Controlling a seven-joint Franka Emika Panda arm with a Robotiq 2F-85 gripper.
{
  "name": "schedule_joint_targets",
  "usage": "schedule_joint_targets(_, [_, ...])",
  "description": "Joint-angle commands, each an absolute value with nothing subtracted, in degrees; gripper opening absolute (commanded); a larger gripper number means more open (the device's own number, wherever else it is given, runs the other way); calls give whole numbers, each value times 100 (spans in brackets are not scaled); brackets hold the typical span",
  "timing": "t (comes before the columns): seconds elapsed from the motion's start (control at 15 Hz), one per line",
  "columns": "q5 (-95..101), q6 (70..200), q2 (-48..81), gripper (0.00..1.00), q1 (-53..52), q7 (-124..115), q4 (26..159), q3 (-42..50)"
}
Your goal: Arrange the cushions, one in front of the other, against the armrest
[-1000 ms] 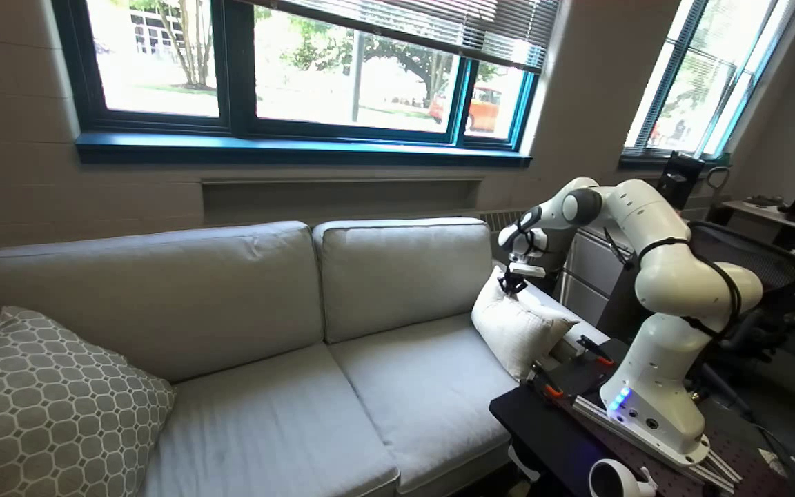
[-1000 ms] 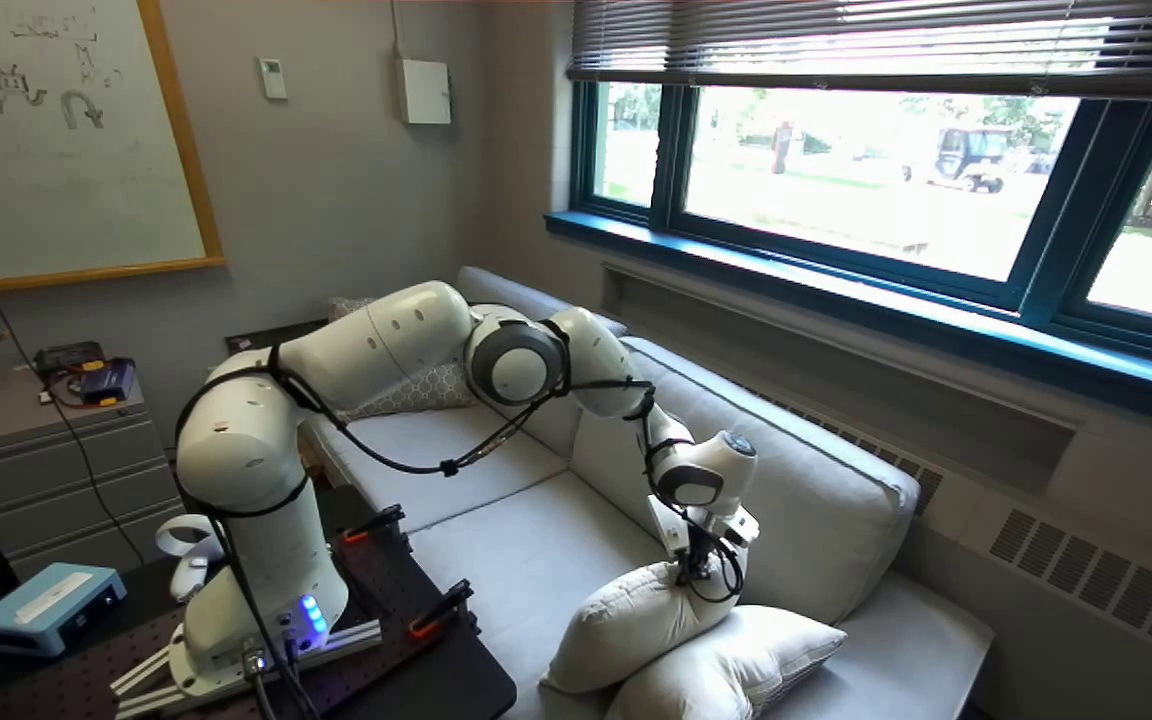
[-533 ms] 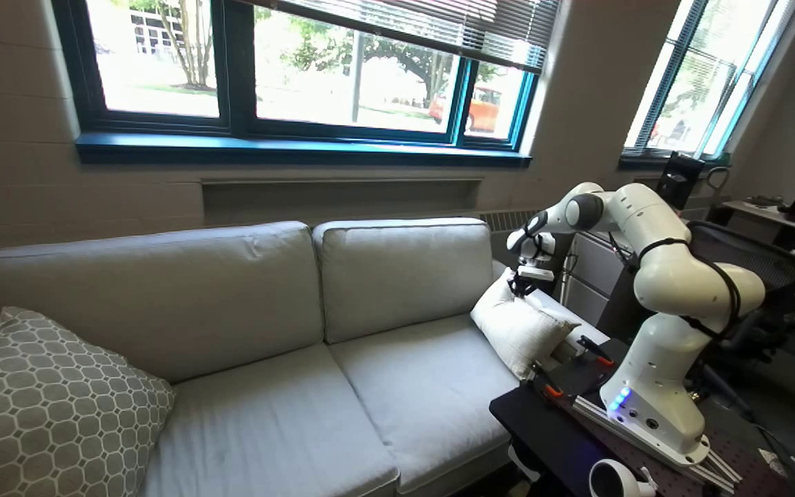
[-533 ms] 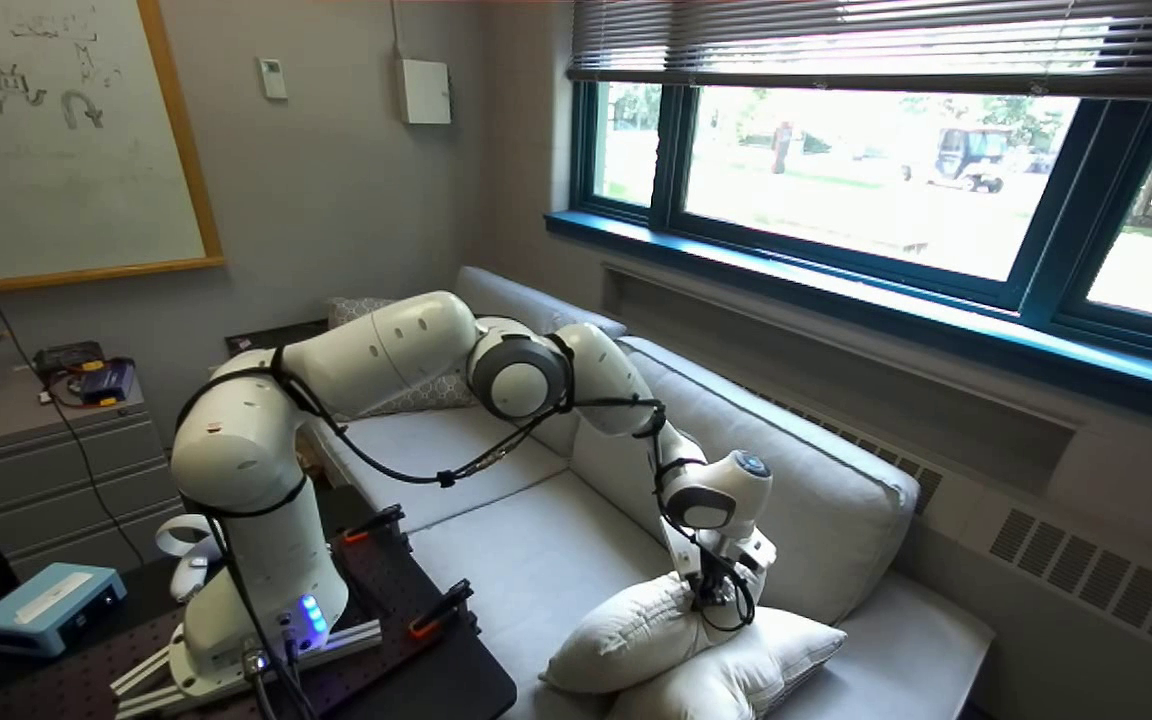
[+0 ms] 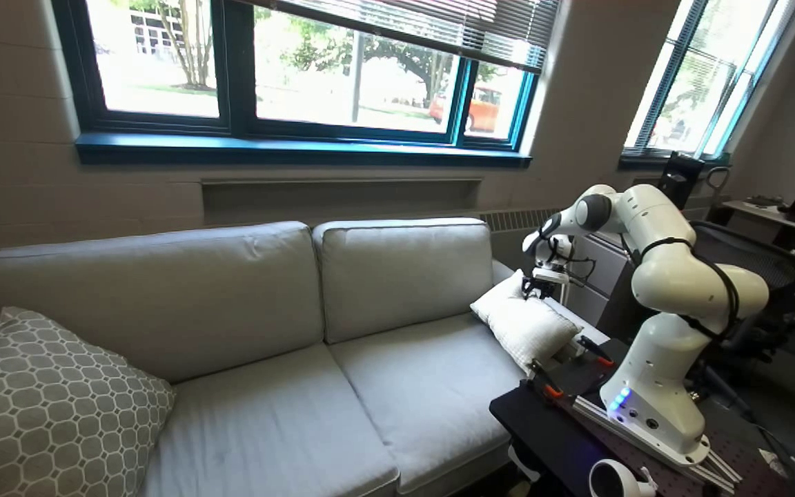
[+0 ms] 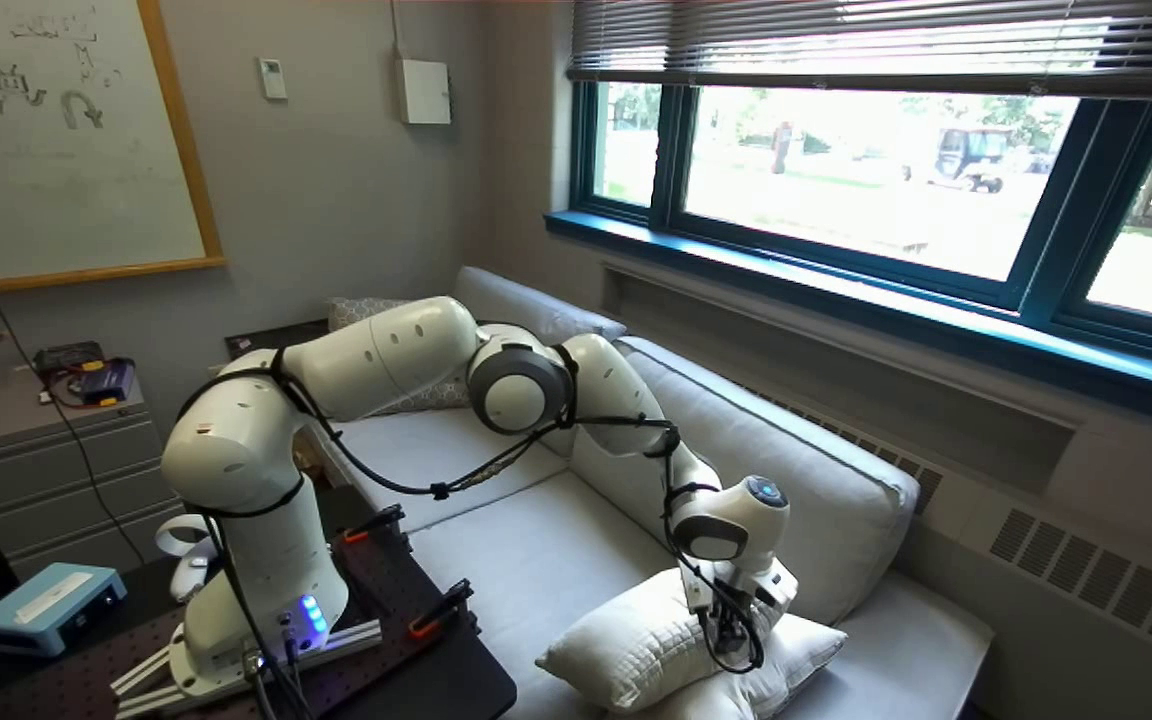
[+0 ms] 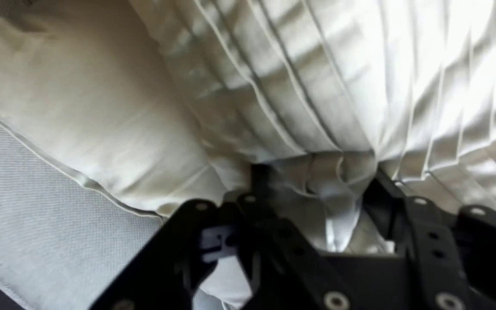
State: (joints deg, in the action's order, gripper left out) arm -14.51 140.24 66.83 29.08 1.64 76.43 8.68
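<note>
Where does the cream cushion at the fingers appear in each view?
In an exterior view: the cushion is right of centre, near the armrest.
In an exterior view: the cushion is at bottom, right of centre, partly hiding the other cushion.
Wrist view: the cushion fills the top centre and right.
Shared landmark: the fingers, at its edge in each.

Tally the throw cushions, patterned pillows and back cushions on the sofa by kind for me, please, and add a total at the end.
Cream-white throw cushions: 2
Grey lattice-patterned pillow: 1
Light grey back cushions: 2
Total: 5
</note>
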Motion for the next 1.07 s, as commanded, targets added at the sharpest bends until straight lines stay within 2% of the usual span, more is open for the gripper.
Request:
schedule_joint_targets(0.0, [-1599,14491,6479,92,3024,154,8092,887])
schedule_joint_targets(0.07, [-1642,14594,6419,98,3054,163,8201,881])
schedule_joint_targets(0.13, [-1614,14675,6391,100,3115,138,8248,838])
schedule_joint_targets(0.6, [-1724,15451,5684,100,3256,192,9258,787])
schedule_joint_targets(1.0, [-1960,16230,4788,100,3440,352,10338,385])
